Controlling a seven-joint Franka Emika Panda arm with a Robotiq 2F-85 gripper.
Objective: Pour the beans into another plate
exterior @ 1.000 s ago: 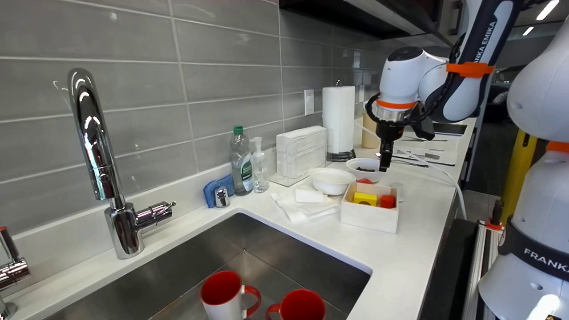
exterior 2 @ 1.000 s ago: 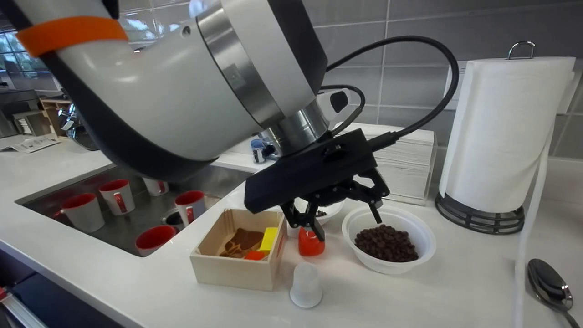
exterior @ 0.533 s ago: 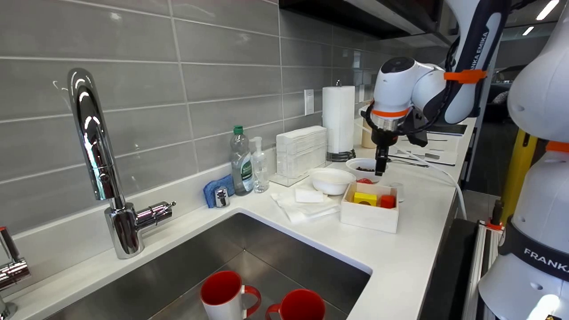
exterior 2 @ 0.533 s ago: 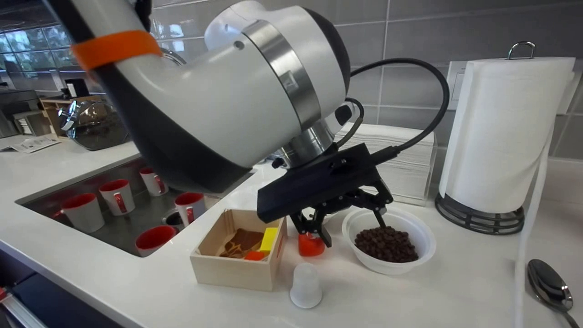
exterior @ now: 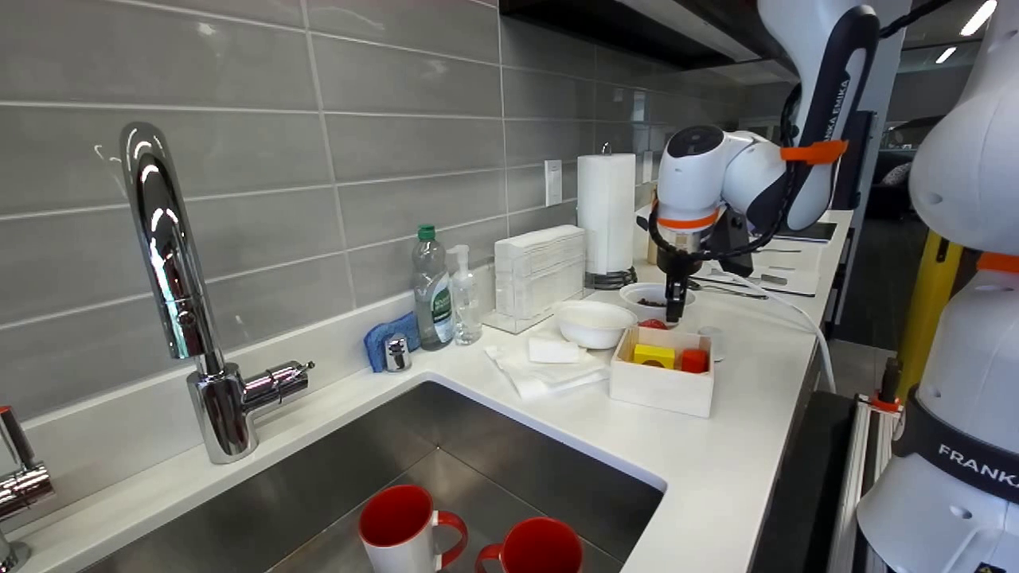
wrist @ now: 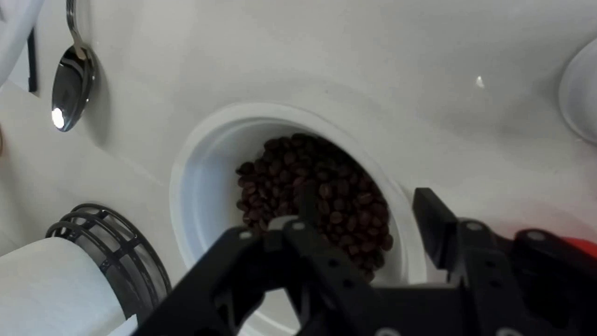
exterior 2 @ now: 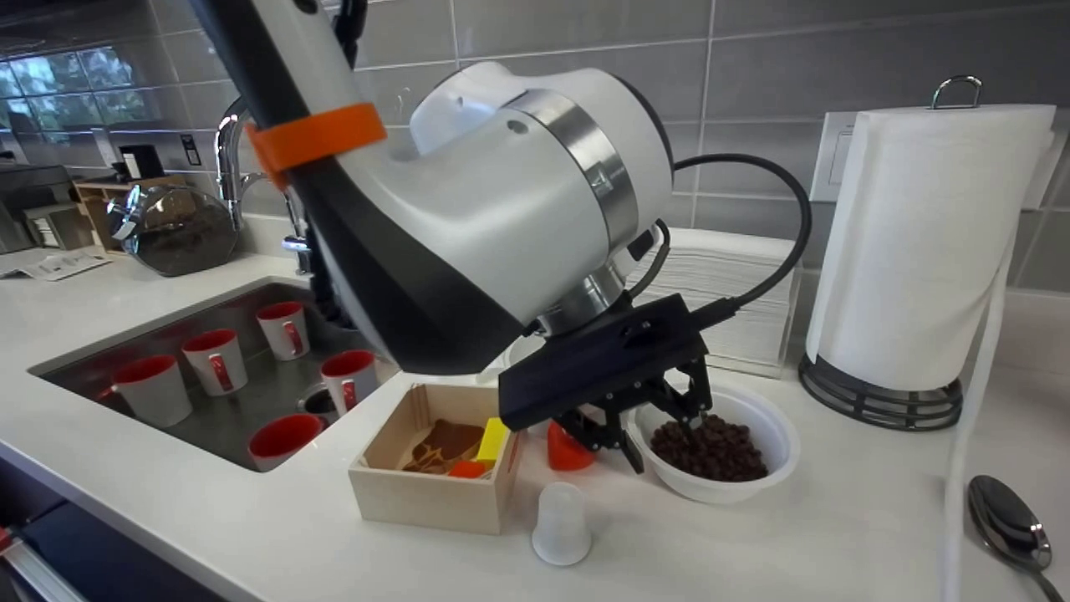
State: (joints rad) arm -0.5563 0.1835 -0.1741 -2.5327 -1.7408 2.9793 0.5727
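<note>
A white bowl (exterior 2: 710, 493) holds dark brown beans (exterior 2: 723, 451); it also shows in the wrist view (wrist: 205, 186). The plate (exterior: 595, 328), a white round dish, stands beside the bowl in an exterior view. In the other view it is mostly hidden behind my gripper. My gripper (exterior 2: 665, 445) is open, low at the bowl's near side. In the wrist view its fingers straddle the rim. One finger (wrist: 308, 200) is inside, over the beans; the other finger (wrist: 431, 214) is outside. There is a gap between the rim and the outer finger. I cannot tell whether the inner finger touches the beans.
A wooden box (exterior 2: 430, 502) with blocks, a red object (exterior 2: 568, 449) and an upturned white cup (exterior 2: 562, 527) stand near the gripper. A paper-towel roll (exterior 2: 928, 251) and a spoon (exterior 2: 1007, 518) lie beyond the bowl. The sink (exterior: 478, 477) holds mugs.
My gripper has moved down and across to the bowl, so one finger is now inside its rim. The gap between the fingers looks somewhat narrower. The bowl and the plate have not moved.
</note>
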